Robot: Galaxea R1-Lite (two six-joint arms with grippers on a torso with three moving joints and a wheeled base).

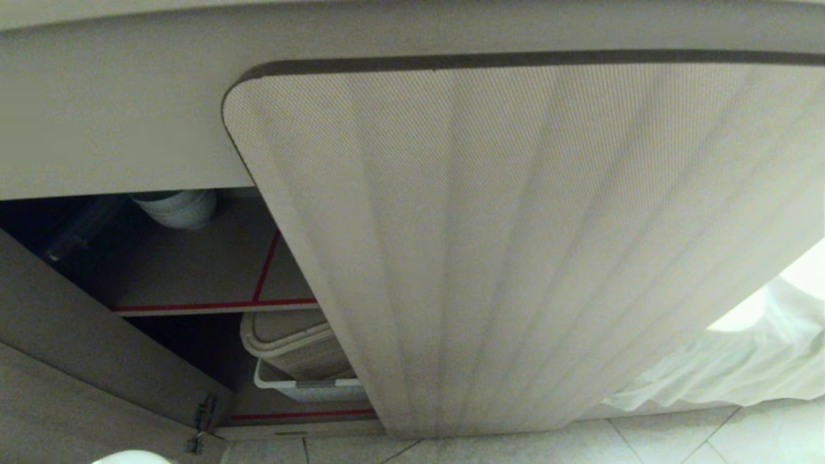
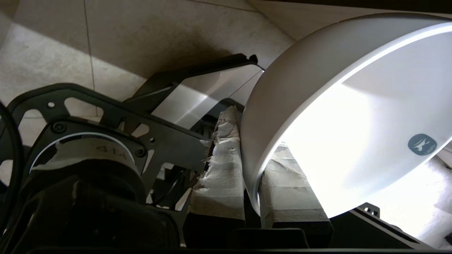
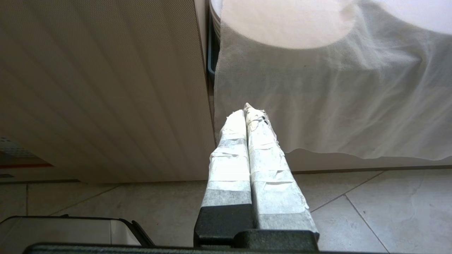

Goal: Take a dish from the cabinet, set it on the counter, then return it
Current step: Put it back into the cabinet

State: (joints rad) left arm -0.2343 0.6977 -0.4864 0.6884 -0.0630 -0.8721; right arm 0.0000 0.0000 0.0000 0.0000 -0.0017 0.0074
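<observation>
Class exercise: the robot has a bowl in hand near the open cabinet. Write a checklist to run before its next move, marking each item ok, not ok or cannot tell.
1. Left hand shut on the white bowl, rim between its taped fingers: ok.
2. Bowl sits level: not ok, it looks tilted on edge.
3. Cabinet open on the left side: ok.
4. Upper shelf has a bare patch beside the bowl stack: ok.
5. Right hand shut, low beside the white cloth: ok.
6. Counter top free: cannot tell.

Kitchen: ribbed cabinet [image 1: 490, 258] under counter [image 1: 116, 116], stacked bowls [image 1: 177, 207] on shelf, tiled floor [image 1: 644, 444].
</observation>
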